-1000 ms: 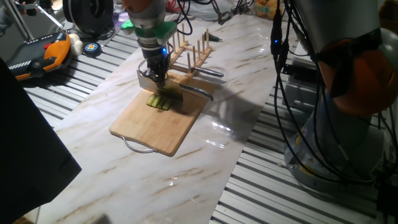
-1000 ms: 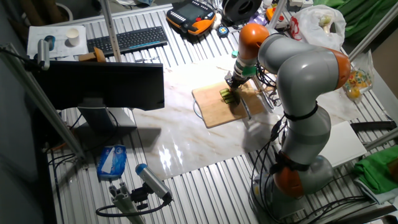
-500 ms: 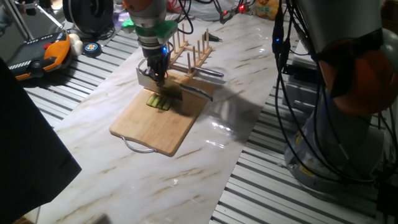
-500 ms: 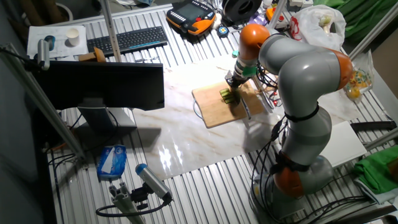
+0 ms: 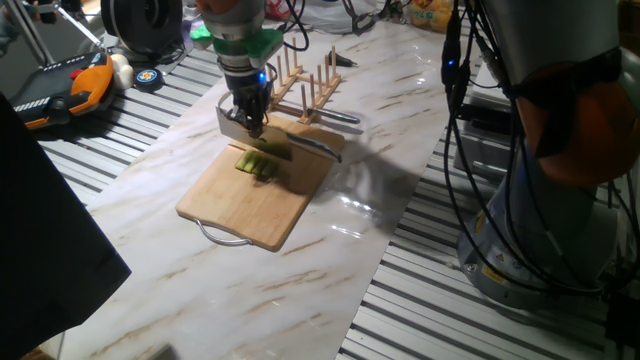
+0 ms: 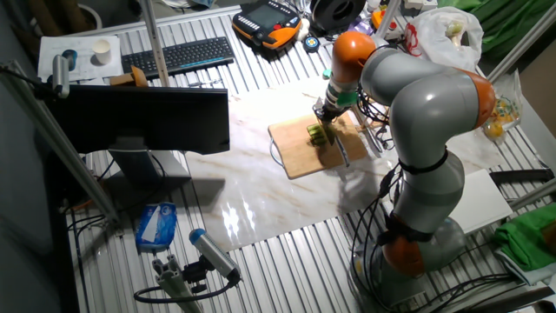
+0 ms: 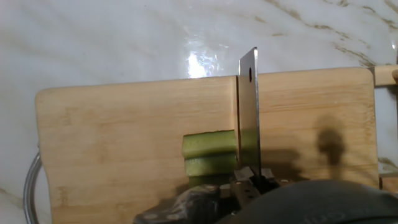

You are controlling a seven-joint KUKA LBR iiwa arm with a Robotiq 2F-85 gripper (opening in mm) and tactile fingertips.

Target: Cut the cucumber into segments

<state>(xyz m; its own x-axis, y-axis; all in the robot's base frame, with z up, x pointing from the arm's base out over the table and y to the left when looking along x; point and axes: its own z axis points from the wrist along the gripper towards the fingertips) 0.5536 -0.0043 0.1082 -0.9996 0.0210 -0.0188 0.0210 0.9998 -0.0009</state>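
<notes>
The cucumber (image 5: 257, 165) is a small cluster of light green sticks on the wooden cutting board (image 5: 250, 205). It also shows in the other fixed view (image 6: 319, 134) and in the hand view (image 7: 208, 152). My gripper (image 5: 252, 124) hangs just above the sticks, shut on a knife (image 7: 249, 106). The blade is edge-on in the hand view, along the right end of the sticks. The knife's shiny metal handle (image 5: 310, 148) sticks out to the right. My gripper also shows in the other fixed view (image 6: 327, 109). No short cut segments show.
A wooden dish rack (image 5: 305, 78) stands just behind the board, with a metal utensil (image 5: 340, 117) beside it. The board has a wire handle (image 5: 215, 235) at its near end. An orange pendant (image 5: 70, 88) lies far left. A monitor (image 6: 143, 122) and keyboard (image 6: 178, 55) sit to the left of the board in the other fixed view.
My gripper with the knife has risen slightly and moved a little to the left over the cucumber. The sticks look barely shifted.
</notes>
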